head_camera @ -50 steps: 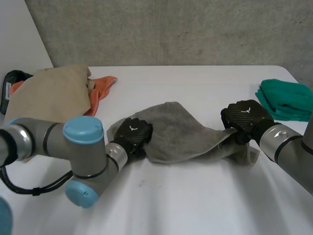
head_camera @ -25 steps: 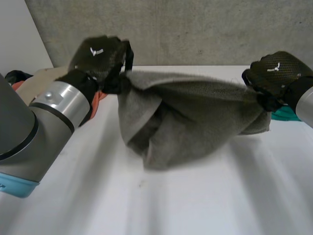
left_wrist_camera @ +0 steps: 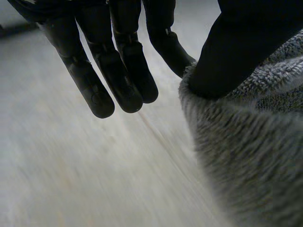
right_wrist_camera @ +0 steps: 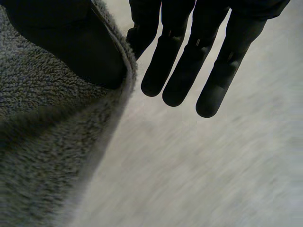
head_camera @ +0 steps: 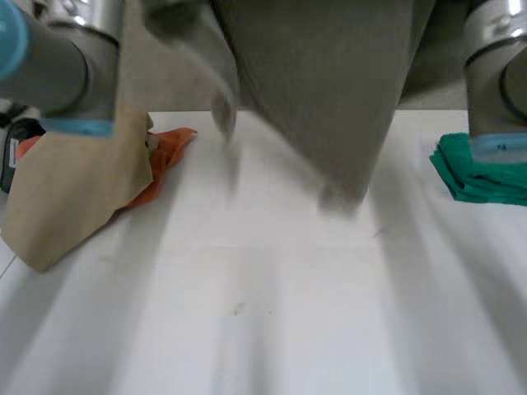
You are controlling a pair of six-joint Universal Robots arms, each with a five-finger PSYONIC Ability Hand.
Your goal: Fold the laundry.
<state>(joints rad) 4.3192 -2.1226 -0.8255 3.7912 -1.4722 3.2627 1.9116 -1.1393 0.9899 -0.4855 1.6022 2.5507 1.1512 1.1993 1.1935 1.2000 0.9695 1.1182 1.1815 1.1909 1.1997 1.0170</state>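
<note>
A grey towel [head_camera: 329, 82] hangs high over the white table [head_camera: 263, 313], and its lowest tip dangles just above the table's far middle. My left arm [head_camera: 58, 58] and right arm [head_camera: 494, 74] reach up on either side of it. In the left wrist view my left hand [left_wrist_camera: 118, 71] pinches the fluffy towel edge [left_wrist_camera: 246, 156] between its thumb and a finger, with the other fingers straight. In the right wrist view my right hand [right_wrist_camera: 189, 61] holds the opposite towel edge [right_wrist_camera: 47, 142] the same way, its thumb pressed on the cloth.
A beige cloth [head_camera: 74, 181] lies at the table's far left over an orange cloth [head_camera: 165, 152]. A dark object [head_camera: 12, 140] sits at the left edge. A folded green cloth [head_camera: 486, 169] rests at the far right.
Both arms have lifted the grey towel off the table and far upward. It now hangs stretched between the hands, which have risen above the head view.
</note>
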